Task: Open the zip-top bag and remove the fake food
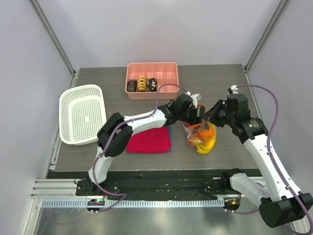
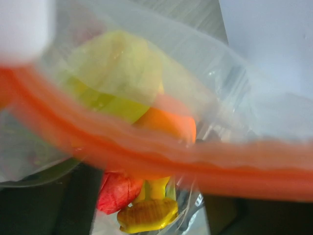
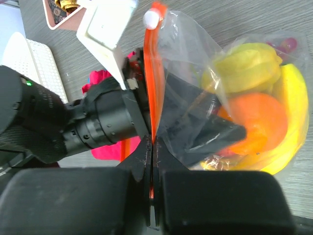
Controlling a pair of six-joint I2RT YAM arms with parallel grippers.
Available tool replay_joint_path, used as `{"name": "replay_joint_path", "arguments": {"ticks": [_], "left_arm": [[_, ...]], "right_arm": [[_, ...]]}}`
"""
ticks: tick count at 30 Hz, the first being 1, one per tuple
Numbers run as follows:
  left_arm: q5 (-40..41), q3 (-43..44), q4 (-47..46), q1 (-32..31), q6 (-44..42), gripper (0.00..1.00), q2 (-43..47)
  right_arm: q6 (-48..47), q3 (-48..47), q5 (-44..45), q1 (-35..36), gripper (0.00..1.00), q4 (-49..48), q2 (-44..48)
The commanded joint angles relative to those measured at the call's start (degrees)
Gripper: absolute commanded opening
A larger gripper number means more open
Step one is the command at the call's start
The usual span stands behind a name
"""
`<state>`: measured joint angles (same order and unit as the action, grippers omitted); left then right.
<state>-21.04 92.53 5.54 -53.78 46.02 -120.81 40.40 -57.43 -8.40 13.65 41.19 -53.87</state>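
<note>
**Bench** (image 1: 230,83): grey-brown with fine wood-grain streaks.

**Zip-top bag** (image 1: 201,138): clear, colourless film. Its zip strip (image 3: 154,73) is bright orange and carries a white slider (image 3: 150,19).

**Fake food**, seen through the film: banana (image 3: 293,107) yellow, ball (image 3: 257,120) orange, small fruit (image 2: 117,191) red.

**Shirt** (image 1: 149,141): red with a blue edge.

**Tray** (image 1: 168,73): pink, holding brown, tan and dark ring pieces (image 1: 142,84).

**Basket** (image 1: 82,113): white, patterned with a regular grid of holes.

**Left arm** (image 1: 142,117) and **right arm** (image 1: 264,147): white links, black joints, purple cables (image 1: 276,105).

**Left hand** (image 1: 197,115): black with a cream-white plate.

**Right hand** (image 3: 152,147): black.
</note>
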Motion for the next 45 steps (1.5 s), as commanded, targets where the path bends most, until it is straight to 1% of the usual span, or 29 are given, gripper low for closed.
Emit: {"name": "replay_joint_path", "arguments": {"ticks": [1,4,5,7,9,11,12,14,17,20,21,23,24,26,27,28,30,33,36,38,39,40,41,42,43,44,45], "left_arm": [[-6.12,-1.55,-3.96,-1.06,-0.75,0.79,-0.30],[-6.91,-6.03,-5.28,-1.24,-2.16,0.78,0.93],[-8.57,-6.66,-8.76,-1.33,-2.77,0.77,0.93],[-9.28,-7.19,-9.49,-1.77,-3.74,0.77,0.49],[-6.57,-7.10,-9.23,-1.86,-3.66,0.78,-0.91],[-3.86,-7.71,-11.50,-1.86,-0.86,0.78,-1.53],[-3.31,-8.06,-14.21,-1.94,-0.06,0.78,-1.53],[-1.56,-7.11,-13.72,-2.47,0.21,0.78,-1.88],[-0.41,-5.00,-12.23,-2.82,-0.75,0.75,-3.19],[-0.41,-4.55,-12.66,-2.82,-0.76,0.62,-4.17],[-0.41,-4.64,-13.01,-2.82,-1.10,0.50,-4.17],[1.17,-4.64,-11.00,-2.82,-2.51,0.36,-2.59],[1.70,-4.73,-10.12,-2.74,-3.64,0.27,-1.89],[4.15,-4.20,-5.83,-2.73,-7.42,0.14,0.83],[4.60,-3.59,-4.33,-2.65,-8.31,0.01,1.54],[5.04,-3.06,-2.57,-2.56,-9.88,0.00,2.42],[5.04,-1.75,2.35,-2.47,-10.68,0.00,4.00],[4.60,-0.42,6.31,-2.38,-11.48,0.00,6.46],[2.68,-0.33,8.77,-2.30,-10.87,0.00,7.96],[1.62,-0.86,8.44,-2.30,-9.90,0.00,8.14],[-0.04,-1.21,6.95,-2.30,-9.37,0.05,7.88],[-1.19,-1.47,5.46,-2.30,-8.59,0.14,7.44],[-2.07,-1.65,3.97,-2.30,-7.80,0.35,7.09],[-3.03,-1.83,2.30,-2.30,-5.70,0.41,5.78],[-3.13,-1.57,0.11,-2.30,-4.81,0.50,4.98],[-3.39,-0.96,-0.18,-2.30,-4.45,0.57,4.02],[-3.92,0.88,-0.27,-2.30,-3.84,0.58,2.35]], "right_arm": [[-0.50,-0.49,-1.09,-0.11,0.01,-1.46,1.22],[-0.33,1.09,-1.26,-0.03,0.01,-1.46,2.18],[-0.32,1.35,-1.35,-0.03,0.01,-1.55,2.19],[-0.32,1.88,-1.35,-0.03,0.01,-1.64,2.36],[-0.24,2.14,-1.44,-0.11,0.01,-1.64,2.54],[0.03,2.23,-1.61,-0.03,0.01,-1.64,2.45],[-0.06,2.15,-1.79,-0.11,0.01,-1.64,2.54],[-0.15,2.06,-1.71,-0.11,0.01,-1.46,2.80],[-0.24,2.06,-1.70,-0.11,0.01,-0.94,2.98],[-0.15,2.15,-1.97,-0.11,0.01,-0.67,3.24],[-0.41,2.06,-1.71,-0.03,0.01,-0.41,3.50],[-1.20,1.88,-0.83,-0.11,0.01,0.03,4.03],[-1.64,1.97,-0.39,-0.03,0.01,0.64,4.64],[-3.74,2.32,1.36,-0.03,0.01,1.61,5.26],[-4.62,2.50,1.89,-0.11,0.01,1.79,5.78],[-6.20,2.58,2.34,-0.03,0.01,2.05,6.75],[-8.05,2.76,4.18,-0.03,0.01,2.84,7.72],[-11.74,2.94,6.37,-0.03,0.01,4.16,9.04],[-13.33,3.64,7.26,-0.03,0.01,4.16,10.36],[-12.64,4.34,6.30,-0.11,0.01,3.12,10.71],[-12.02,4.26,4.38,-0.11,0.01,2.85,10.54],[-11.49,4.17,3.14,-0.03,0.01,2.67,10.10],[-10.70,3.56,2.00,-0.03,0.01,2.41,9.05],[-9.13,3.38,0.77,-0.11,0.01,2.23,8.61],[-8.24,3.29,-0.98,-0.03,0.01,1.71,8.25],[-7.63,3.20,-1.70,-0.11,0.01,0.57,8.08],[-6.66,3.11,-2.23,-0.11,0.01,0.12,7.64]]}}
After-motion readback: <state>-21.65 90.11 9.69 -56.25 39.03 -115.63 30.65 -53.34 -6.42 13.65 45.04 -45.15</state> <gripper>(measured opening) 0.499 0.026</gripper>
